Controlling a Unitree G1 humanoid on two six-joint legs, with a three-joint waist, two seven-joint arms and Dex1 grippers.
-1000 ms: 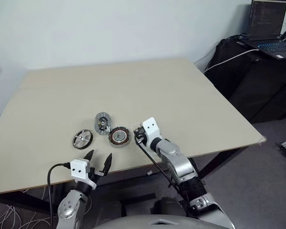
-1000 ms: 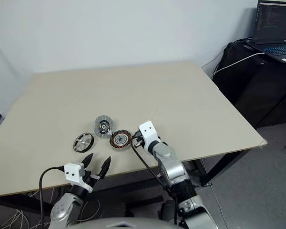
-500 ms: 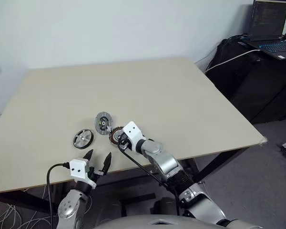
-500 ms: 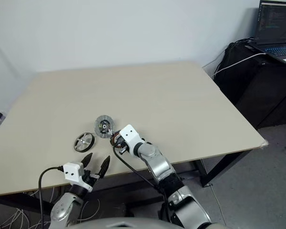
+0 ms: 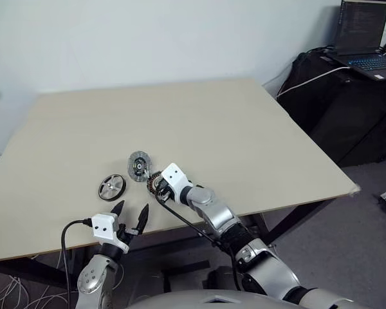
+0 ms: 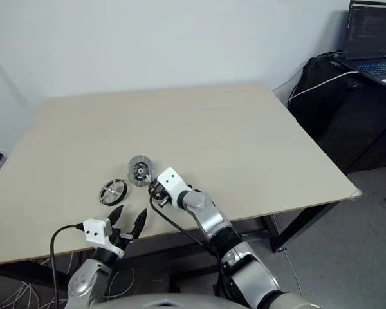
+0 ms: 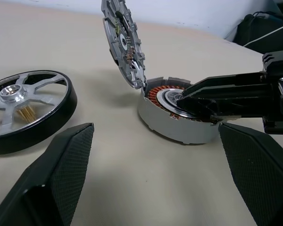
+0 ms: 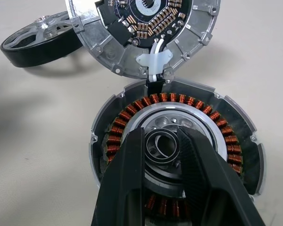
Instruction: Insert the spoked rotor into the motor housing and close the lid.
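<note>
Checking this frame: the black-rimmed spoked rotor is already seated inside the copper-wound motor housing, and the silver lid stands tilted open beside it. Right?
Not quite. The black-rimmed spoked rotor lies on the table apart from the copper-wound motor housing, not seated inside it; the left wrist view shows this. The housing's centre holds only the right gripper's fingertips and a small metal ring between them. The silver lid does stand tilted open beside the housing.

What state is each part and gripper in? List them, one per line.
spoked rotor: flat on the table, not inserted.
motor housing: uncovered, no rotor inside.
lid: tilted up at the housing's edge, not closed.
left gripper: open, empty.
right gripper: at the housing's centre.
laptop: open, screen lit.
</note>
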